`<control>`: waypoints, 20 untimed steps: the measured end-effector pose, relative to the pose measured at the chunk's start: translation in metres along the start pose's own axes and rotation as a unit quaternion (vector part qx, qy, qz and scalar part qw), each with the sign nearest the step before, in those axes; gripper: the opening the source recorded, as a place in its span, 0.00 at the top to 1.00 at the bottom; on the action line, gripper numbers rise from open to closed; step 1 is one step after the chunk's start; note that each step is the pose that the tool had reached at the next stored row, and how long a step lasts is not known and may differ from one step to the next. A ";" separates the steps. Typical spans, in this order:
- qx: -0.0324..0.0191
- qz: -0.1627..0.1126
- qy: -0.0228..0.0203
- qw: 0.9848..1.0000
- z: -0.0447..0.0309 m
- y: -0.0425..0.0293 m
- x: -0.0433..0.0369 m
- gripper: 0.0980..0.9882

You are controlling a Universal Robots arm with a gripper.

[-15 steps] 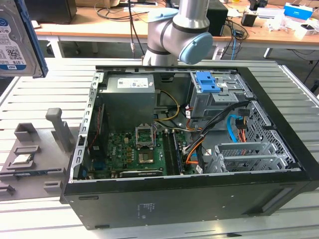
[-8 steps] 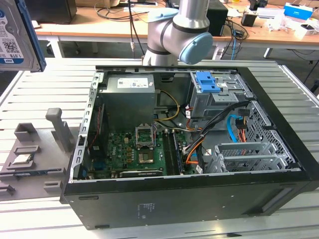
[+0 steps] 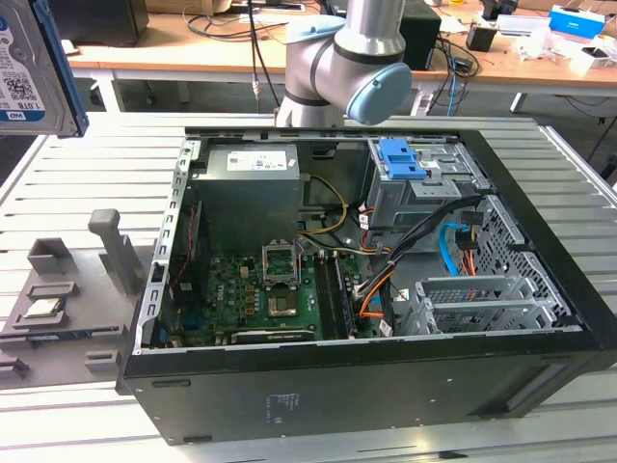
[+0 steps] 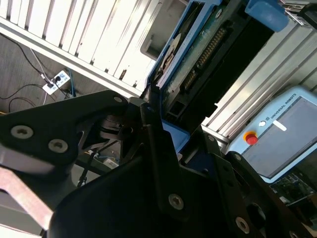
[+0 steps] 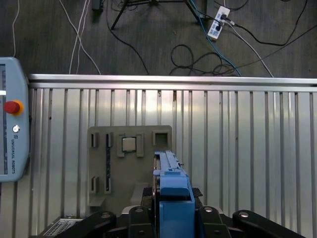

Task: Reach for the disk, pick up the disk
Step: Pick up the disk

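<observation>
The gripper (image 5: 173, 214) is closed on the disk (image 3: 29, 68), one jaw on each flat face, with the blue side bracket edge-on between them. The disk hangs at the exterior view's far left, clear of the desk (image 5: 247, 148) and above the grey holder (image 5: 99, 148). It is probably stiff, fairly heavy, smooth metal and sensitive to knocks, so a firm hold across the faces suits it.
</observation>
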State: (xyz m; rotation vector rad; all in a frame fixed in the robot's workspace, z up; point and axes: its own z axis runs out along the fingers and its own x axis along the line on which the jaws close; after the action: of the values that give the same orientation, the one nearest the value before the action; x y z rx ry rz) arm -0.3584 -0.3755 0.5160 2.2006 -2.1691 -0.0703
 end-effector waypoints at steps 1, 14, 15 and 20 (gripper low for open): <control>0.000 0.000 0.000 1.000 -0.0002 -0.0007 0.0001 0.70; 0.000 0.000 0.000 1.000 -0.0030 -0.0434 0.0006 0.70; 0.000 0.000 0.000 1.000 -0.0032 -0.0461 0.0006 0.70; 0.000 0.000 0.000 1.000 -0.0040 -0.0587 0.0007 0.70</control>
State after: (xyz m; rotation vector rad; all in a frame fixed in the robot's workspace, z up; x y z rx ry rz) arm -0.2995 -0.3754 0.5160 2.2004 -2.1689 -0.0706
